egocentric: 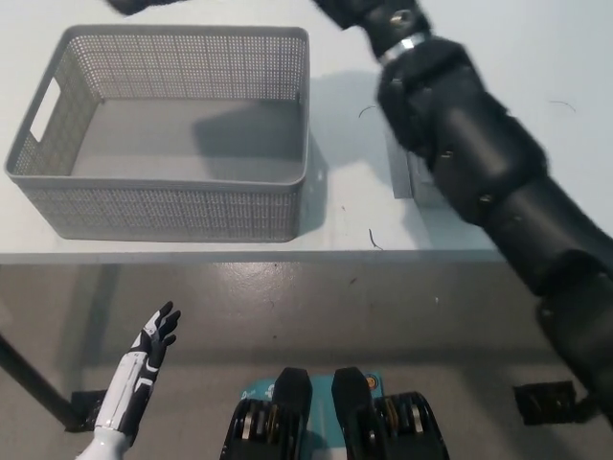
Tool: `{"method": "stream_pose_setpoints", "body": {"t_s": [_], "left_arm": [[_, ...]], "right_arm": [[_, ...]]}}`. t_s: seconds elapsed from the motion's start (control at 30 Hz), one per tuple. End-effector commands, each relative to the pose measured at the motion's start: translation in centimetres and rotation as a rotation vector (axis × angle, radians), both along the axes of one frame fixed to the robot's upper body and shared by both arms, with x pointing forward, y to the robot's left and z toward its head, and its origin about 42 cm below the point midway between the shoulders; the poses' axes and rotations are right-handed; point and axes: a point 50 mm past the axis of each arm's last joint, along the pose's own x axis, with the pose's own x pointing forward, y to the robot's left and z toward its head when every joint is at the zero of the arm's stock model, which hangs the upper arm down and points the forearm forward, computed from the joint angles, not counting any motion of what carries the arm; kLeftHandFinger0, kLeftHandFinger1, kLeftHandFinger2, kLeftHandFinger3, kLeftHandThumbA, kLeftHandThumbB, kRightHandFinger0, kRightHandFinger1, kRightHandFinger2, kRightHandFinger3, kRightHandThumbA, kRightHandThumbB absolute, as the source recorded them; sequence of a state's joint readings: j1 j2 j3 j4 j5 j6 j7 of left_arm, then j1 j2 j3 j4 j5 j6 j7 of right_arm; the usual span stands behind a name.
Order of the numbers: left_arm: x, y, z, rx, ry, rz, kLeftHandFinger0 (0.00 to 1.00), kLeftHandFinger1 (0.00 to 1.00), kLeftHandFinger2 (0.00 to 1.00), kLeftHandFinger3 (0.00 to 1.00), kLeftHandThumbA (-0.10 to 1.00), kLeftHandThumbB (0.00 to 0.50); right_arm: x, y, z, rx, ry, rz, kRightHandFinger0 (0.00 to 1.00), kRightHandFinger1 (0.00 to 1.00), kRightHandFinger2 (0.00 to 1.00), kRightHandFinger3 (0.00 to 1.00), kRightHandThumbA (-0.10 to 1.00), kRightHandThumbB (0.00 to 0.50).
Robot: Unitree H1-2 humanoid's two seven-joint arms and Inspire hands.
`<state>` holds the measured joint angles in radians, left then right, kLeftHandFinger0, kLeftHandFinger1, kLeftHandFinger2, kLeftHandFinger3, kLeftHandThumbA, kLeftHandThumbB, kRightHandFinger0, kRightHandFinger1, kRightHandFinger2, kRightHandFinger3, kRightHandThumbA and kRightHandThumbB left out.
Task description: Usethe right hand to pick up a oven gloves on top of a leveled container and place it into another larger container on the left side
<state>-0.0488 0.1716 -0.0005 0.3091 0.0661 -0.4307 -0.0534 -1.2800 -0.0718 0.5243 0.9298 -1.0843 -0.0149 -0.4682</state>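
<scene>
The black right arm (479, 182) reaches diagonally across the white table (345, 235) toward the far edge of the large basket (163, 134), apparently carrying the glove over for the drop. The right hand itself runs out of the top of the picture, so whether it holds anything, or how far it is closed, cannot be told. A dark sliver at the top edge (144, 5) may be the glove, but too little shows to be sure; the basket's floor lies bare apart from a shadow. The arm covers nearly all of the small container (414, 180). The white left hand (153, 335) rests low beside the table, fingers spread and empty.
</scene>
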Motion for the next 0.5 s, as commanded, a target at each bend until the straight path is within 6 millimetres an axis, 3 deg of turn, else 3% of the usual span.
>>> {"method": "stream_pose_setpoints", "body": {"t_s": [0.0,0.2,0.27,0.37,0.47], "left_arm": [[0.1,0.4,0.8,0.026,-0.050,-0.032,1.00,1.00,1.00,1.00,1.00,0.500],[0.2,0.4,0.9,0.027,-0.049,-0.047,1.00,1.00,1.00,1.00,1.00,0.500],[0.2,0.3,0.8,0.031,-0.046,-0.053,1.00,1.00,1.00,1.00,1.00,0.500],[0.2,0.2,0.8,0.029,-0.036,-0.059,1.00,1.00,1.00,1.00,1.00,0.500],[0.2,0.0,0.9,0.044,-0.043,-0.068,1.00,1.00,1.00,1.00,1.00,0.500]], "right_arm": [[-0.5,4.5,4.5,0.034,-0.097,0.032,0.00,0.00,0.28,0.32,-0.10,0.296],[-0.8,8.2,3.9,0.024,0.005,0.029,0.00,0.00,0.28,0.42,-0.10,0.339],[-1.0,8.9,3.5,0.018,0.022,0.022,0.00,0.00,0.25,0.40,-0.10,0.361],[-1.1,9.8,3.0,-0.002,0.062,0.014,0.00,0.00,0.25,0.36,-0.10,0.330],[-1.4,10.8,2.4,-0.017,0.139,-0.018,0.00,0.00,0.29,0.43,-0.10,0.331]]}}
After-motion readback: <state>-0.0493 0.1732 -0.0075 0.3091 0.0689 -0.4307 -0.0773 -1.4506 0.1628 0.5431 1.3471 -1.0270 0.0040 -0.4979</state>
